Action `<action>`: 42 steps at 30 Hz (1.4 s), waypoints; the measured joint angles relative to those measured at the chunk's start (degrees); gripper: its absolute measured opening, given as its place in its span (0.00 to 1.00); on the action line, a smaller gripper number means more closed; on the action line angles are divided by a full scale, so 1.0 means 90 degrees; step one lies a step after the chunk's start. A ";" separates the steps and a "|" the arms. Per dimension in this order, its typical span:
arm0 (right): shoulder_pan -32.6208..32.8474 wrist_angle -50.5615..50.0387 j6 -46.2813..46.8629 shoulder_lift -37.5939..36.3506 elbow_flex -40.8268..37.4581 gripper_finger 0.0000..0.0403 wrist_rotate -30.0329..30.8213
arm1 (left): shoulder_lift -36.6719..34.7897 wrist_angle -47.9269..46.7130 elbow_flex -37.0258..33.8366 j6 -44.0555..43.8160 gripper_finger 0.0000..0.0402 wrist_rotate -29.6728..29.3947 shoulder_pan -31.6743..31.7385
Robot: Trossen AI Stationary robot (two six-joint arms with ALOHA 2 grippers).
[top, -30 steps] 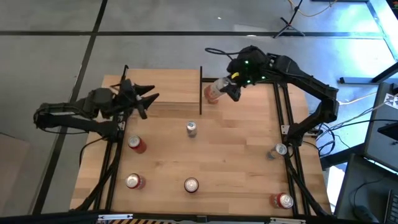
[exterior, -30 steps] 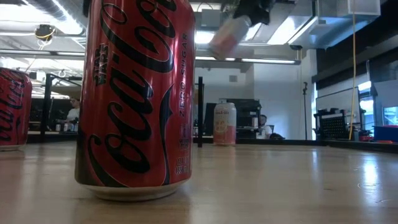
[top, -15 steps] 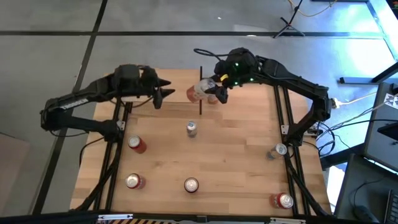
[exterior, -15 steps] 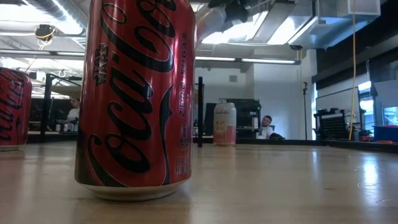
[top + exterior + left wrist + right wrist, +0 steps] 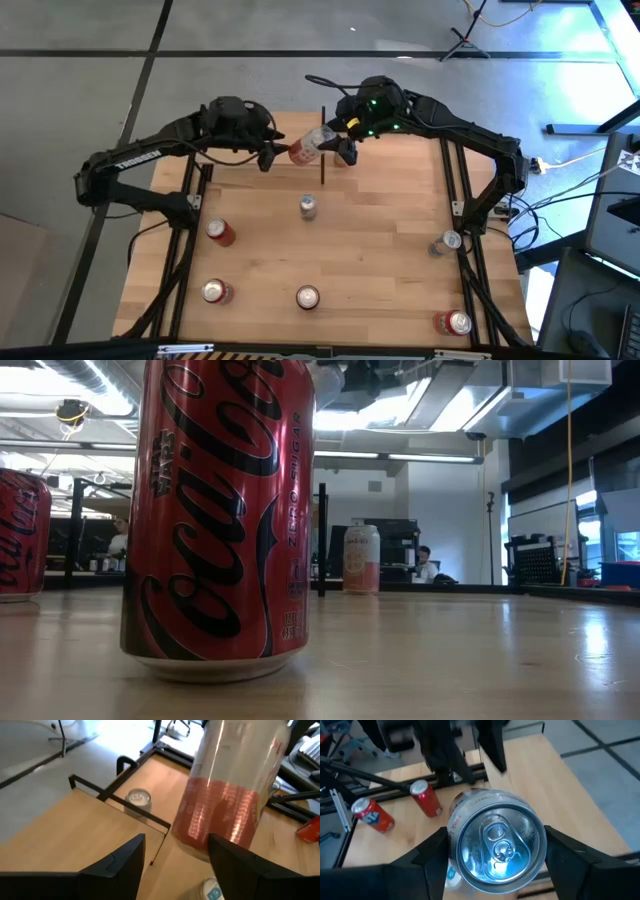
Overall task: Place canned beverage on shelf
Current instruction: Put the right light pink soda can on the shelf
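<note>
A pink-and-silver can [image 5: 308, 148] is clasped by the right gripper [image 5: 337, 139] at upper centre; the left gripper [image 5: 274, 153], fingers spread, touches nothing. "Coca-Cola Zero Sugar" is read on the near red can [image 5: 217, 510].

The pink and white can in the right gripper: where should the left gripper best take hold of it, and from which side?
Probably the can's pink lower half: that end is free and points at the left gripper, while the right gripper holds the lid end. Come from the bottom end, fingers across the round wall.
</note>
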 joint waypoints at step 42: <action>-0.0130 0.1147 -0.0501 0.0709 -0.0005 0.62 0.1441 | -0.1267 -0.2488 0.0573 0.0712 0.52 -0.0894 0.0389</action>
